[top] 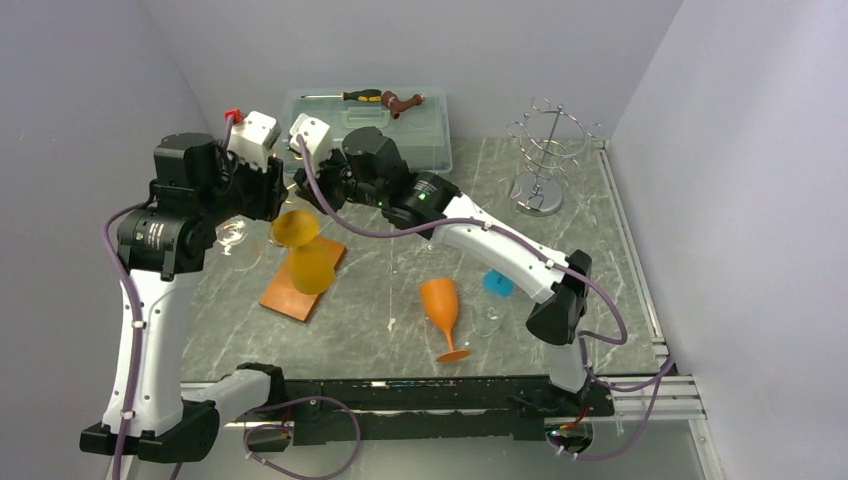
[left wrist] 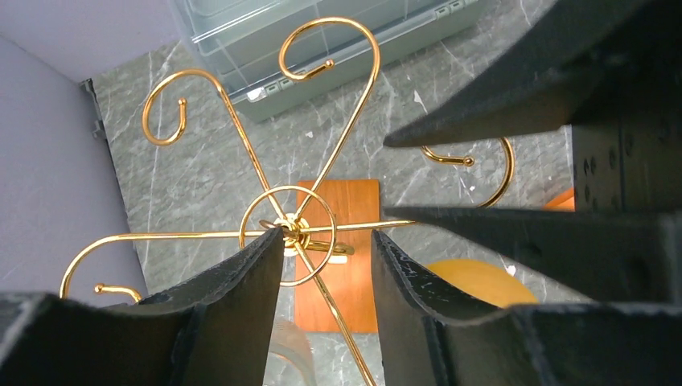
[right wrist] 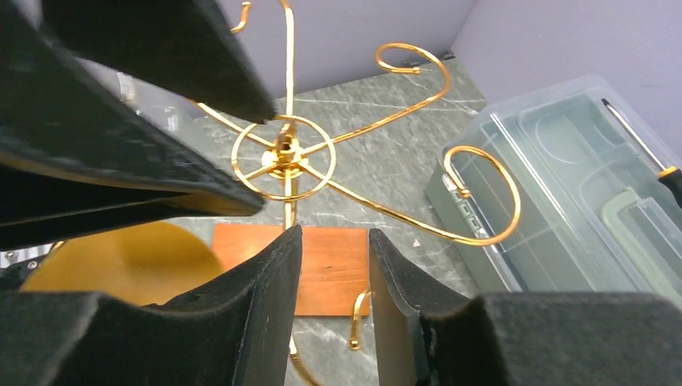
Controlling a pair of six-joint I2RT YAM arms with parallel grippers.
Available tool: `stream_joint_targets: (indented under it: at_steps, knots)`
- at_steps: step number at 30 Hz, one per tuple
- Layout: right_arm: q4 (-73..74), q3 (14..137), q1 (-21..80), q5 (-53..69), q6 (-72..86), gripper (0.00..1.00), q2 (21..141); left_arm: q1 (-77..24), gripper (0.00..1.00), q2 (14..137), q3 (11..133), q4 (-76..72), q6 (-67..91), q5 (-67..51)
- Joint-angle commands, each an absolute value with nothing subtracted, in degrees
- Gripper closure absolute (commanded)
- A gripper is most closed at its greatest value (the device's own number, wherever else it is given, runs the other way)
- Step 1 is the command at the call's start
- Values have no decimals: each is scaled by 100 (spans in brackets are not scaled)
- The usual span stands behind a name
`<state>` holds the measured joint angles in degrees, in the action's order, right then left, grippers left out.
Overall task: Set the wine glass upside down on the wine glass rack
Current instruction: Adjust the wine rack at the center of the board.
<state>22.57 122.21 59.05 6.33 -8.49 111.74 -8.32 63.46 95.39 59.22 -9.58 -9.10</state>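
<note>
Two pairs of parted jaws above gold rack (left wrist: 291, 228).

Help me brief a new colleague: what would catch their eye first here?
The left arm and right arm meet over a gold wire rack on a wooden base, left of centre, with a yellow glass beside it. An orange wine glass waits near the front, and a silver rack stands at the back right.

Glossy gold metal rack (right wrist: 283, 153), wooden base (right wrist: 330, 265)
</note>
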Motion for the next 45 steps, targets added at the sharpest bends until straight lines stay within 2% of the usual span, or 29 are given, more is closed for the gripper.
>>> stream_joint_targets:
  at_steps: [1, 5, 16, 27, 31, 35, 40, 42, 45]
  knots:
    - [1907, 12413, 5660, 628, -658, 60, 10894, -809, 51, 6199, 9701, 5784, -814, -817]
    - [1631, 12130, 5460, 644, -466, 46, 10619, -809, 52, 6135, 9660, 5855, -774, -714]
    - [1435, 12499, 4676, 1265, 639, 27, 11061, -809, 57, 6290, 9411, 5759, -658, -380]
    - [765, 12797, 4353, 2130, 1727, 24, 11776, -809, 60, 6322, 9143, 5595, -641, -306]
    - [681, 13106, 4318, 2403, 2080, 29, 12139, -809, 60, 6291, 9036, 5481, -682, -235]
    - [518, 13219, 4290, 2747, 2461, 39, 12367, -809, 60, 6267, 8938, 5354, -775, -161]
    - [506, 13155, 4256, 3020, 2643, 62, 12398, -809, 61, 6290, 8802, 5162, -874, -62]
    - [429, 12982, 4231, 3068, 2696, 75, 12293, -809, 61, 6316, 8752, 5089, -908, -28]
    - [265, 12690, 4218, 3058, 2721, 86, 12105, -800, 62, 6376, 8711, 4996, -915, -23]
